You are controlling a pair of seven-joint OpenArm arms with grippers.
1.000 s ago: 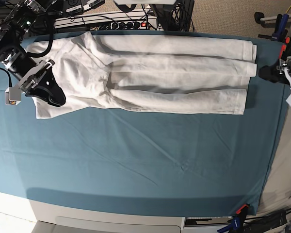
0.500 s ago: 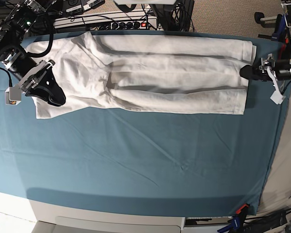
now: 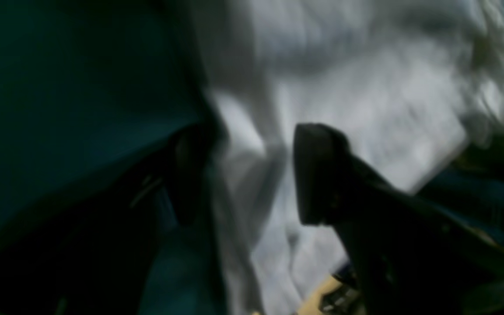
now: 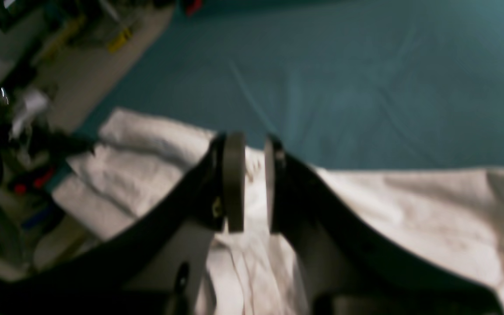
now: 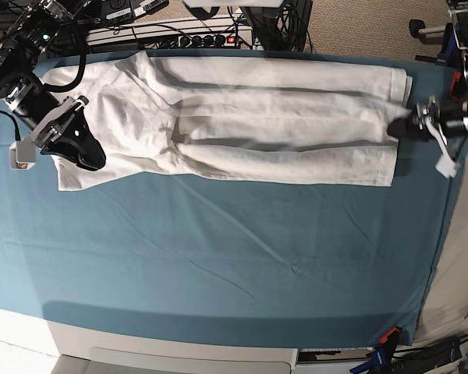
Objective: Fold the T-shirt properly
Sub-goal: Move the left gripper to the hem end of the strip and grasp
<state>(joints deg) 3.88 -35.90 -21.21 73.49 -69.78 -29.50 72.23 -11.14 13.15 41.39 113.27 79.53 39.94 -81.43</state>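
Right gripper (image 5: 84,153): at the table's left edge in the base view, above the shirt's near-left end; the jaws stand narrowly apart with nothing between the pads (image 4: 233,183).
Right arm pose: reaches in from the far-left corner, wrist angled down and toward the near edge, fingers held above the fabric.
T-shirt (image 5: 249,117): lies stretched as a long narrow band along the far edge of the table, its long sides apparently already folded inward (the layered ridges suggest this), ends toward the left and right edges.
Table cloth (image 5: 234,257): teal, creased, bare over the whole near half.
Left gripper (image 5: 404,128): at the right edge, level with the shirt's right end; jaws spread wide, one finger (image 3: 322,175) over white cloth, the other toward the teal side, straddling the hem but not closed on it.
Left arm pose: comes in low from beyond the right edge, pointing along the table toward the shirt.
Judgement: only the right end is being reached for so the band can be folded end over end.
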